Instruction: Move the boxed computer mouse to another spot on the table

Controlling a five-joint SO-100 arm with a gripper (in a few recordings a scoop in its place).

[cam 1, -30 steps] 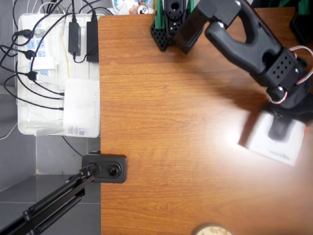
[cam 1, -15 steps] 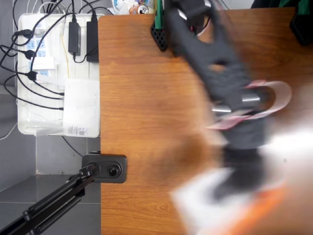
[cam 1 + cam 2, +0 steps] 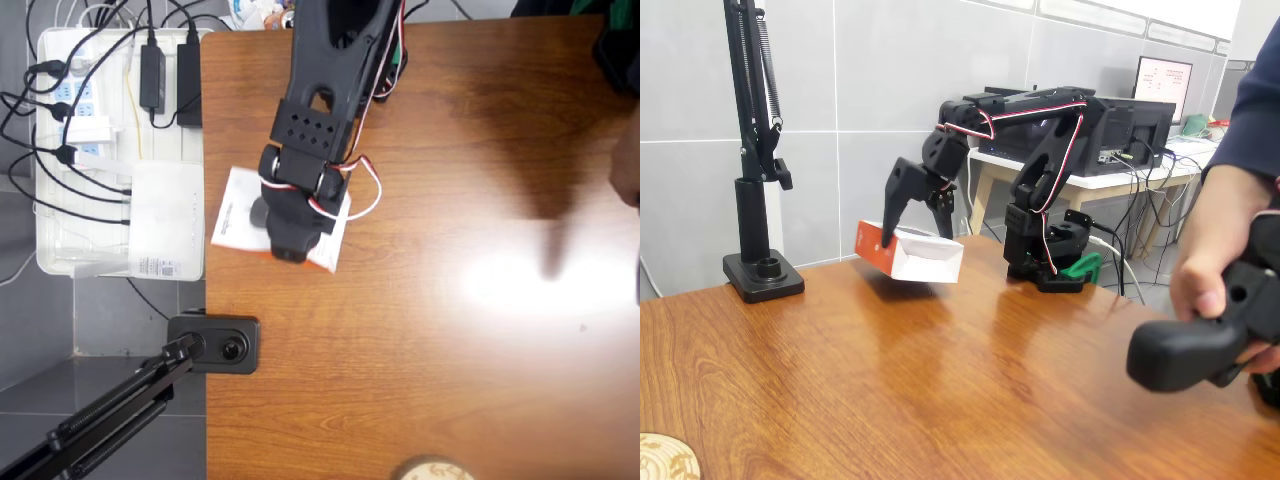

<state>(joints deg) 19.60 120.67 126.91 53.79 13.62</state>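
Above the left part of the table [image 3: 420,330], close to its left edge in the overhead view, the boxed computer mouse [image 3: 238,215] hangs in the gripper [image 3: 912,226]. The fixed view shows the box clear of the wood, tilted, with a gap and a faint reflection under it, so it is lifted and not resting. The black fingers come down over the box from above and pinch it between them, one on the near orange end and the other behind the top edge.

As a judgement, the task is partly done: the box is grasped and raised, and what remains is to lower it onto a bare stretch of tabletop, open the fingers and pull the arm back. The spot beneath it looks free, though it lies just beside the table edge, near the white tray of cables [image 3: 60,265] and the camera stand base [image 3: 213,344], so a careless release might leave it overhanging.

The box is flat, rectangular and white, with an orange-red end face toward the fixed camera. In the overhead view a dark mouse picture shows partly beside the gripper.
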